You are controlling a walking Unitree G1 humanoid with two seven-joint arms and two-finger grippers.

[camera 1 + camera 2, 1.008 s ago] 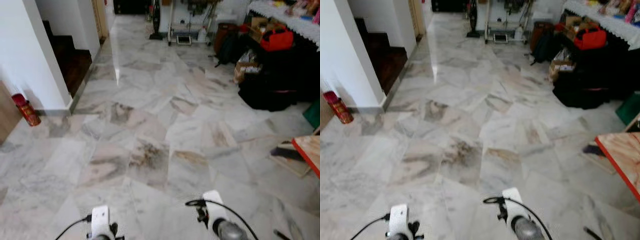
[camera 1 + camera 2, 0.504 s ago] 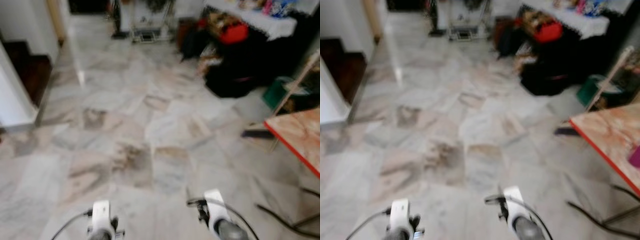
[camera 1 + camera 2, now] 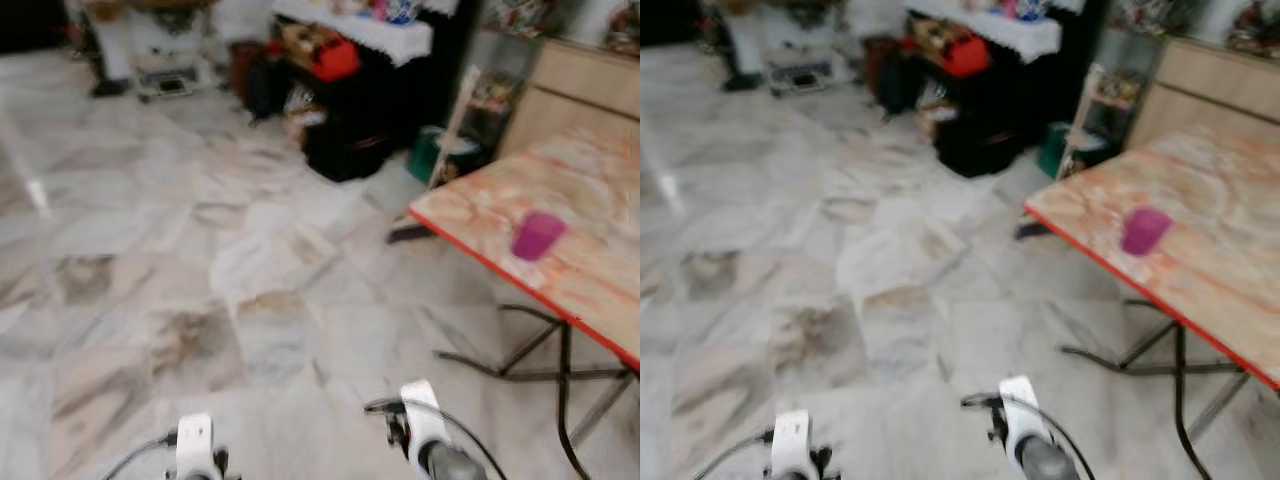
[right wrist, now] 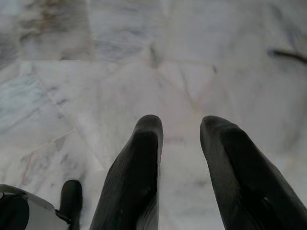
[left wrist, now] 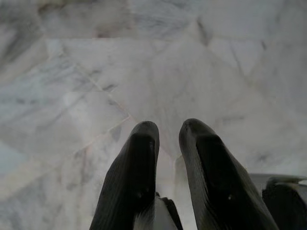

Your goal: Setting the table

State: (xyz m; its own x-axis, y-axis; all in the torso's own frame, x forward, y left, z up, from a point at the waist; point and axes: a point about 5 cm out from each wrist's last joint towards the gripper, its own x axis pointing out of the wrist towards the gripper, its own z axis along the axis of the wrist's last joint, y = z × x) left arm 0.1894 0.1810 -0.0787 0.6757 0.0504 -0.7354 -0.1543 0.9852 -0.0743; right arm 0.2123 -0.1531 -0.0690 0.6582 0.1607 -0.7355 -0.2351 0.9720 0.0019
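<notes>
A folding table point(image 3: 470, 225) with a marbled orange top and red rim stands at the right. One purple cup point(image 3: 537, 236) sits upright on it, near the rim. Both arms hang low at the bottom of the eye views, the left wrist point(image 3: 194, 445) and the right wrist point(image 3: 420, 440) well short of the table. My left gripper point(image 5: 169, 129) points at bare marble floor, its fingers a narrow gap apart with nothing between them. My right gripper point(image 4: 181, 125) is open wider over the floor, also holding nothing.
The table's black metal legs point(image 3: 545, 360) spread over the floor at the right. Behind it are a wooden cabinet point(image 3: 580, 85), a green bucket point(image 3: 440, 155) and a leaning stick point(image 3: 455, 110). Black bags point(image 3: 345, 150) and a red bag point(image 3: 335, 60) crowd a cloth-covered side table.
The camera has swung to the right: the stairs and the red canister have left the picture, and the table with the purple cup has come in. Both arms hang as before.
</notes>
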